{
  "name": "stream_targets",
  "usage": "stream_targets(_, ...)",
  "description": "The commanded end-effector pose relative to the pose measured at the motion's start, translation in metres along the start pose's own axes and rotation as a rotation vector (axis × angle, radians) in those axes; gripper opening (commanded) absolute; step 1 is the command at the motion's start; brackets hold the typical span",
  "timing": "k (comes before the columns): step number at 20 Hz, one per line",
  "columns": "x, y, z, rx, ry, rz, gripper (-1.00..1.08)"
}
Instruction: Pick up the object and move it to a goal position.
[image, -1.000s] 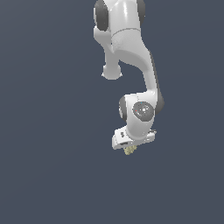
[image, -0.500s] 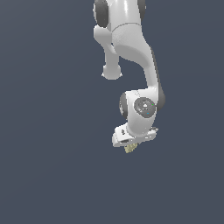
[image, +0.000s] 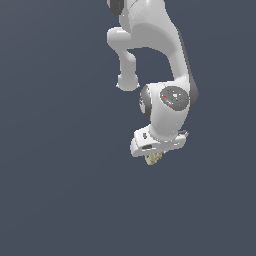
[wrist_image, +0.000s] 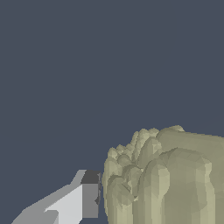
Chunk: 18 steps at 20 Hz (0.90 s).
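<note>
The object (image: 153, 159) is a small lumpy pale yellow-tan chunk poking out below the white gripper (image: 156, 156) in the exterior view. The gripper is shut on it, and its fingers are mostly hidden behind the hand. In the wrist view the object (wrist_image: 166, 179) fills much of the picture, bumpy and ridged, with one grey-and-white finger (wrist_image: 85, 199) pressed against its side. The other finger is out of that picture. The arm (image: 167, 107) hangs down from the top of the exterior view, holding the object in mid-air over the dark background.
Only a flat dark blue-grey background (image: 60, 190) lies around and under the arm. No other objects, containers or edges show in either view.
The arm has drifted slightly toward the exterior view's right with the object still held. The lower link has turned a little.
</note>
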<state>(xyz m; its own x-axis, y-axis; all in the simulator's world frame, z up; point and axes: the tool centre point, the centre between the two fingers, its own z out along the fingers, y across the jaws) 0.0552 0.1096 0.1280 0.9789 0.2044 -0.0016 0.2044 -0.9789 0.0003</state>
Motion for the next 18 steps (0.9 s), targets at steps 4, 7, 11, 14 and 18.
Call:
stream_targets(4, -0.012, -0.01, -0.063, -0.001, 0.001, 0.0, -1.0)
stream_targets(7, -0.018, -0.016, -0.098, -0.001, 0.001, 0.0, -1.0)
stream_targets(11, -0.025, -0.023, -0.142, -0.001, 0.001, 0.0, -1.0)
stream_targets(14, -0.03, -0.027, -0.171, 0.0, 0.001, -0.001, -1.0)
stream_targets(18, -0.034, -0.032, -0.202, 0.0, 0.001, -0.001, -1.0)
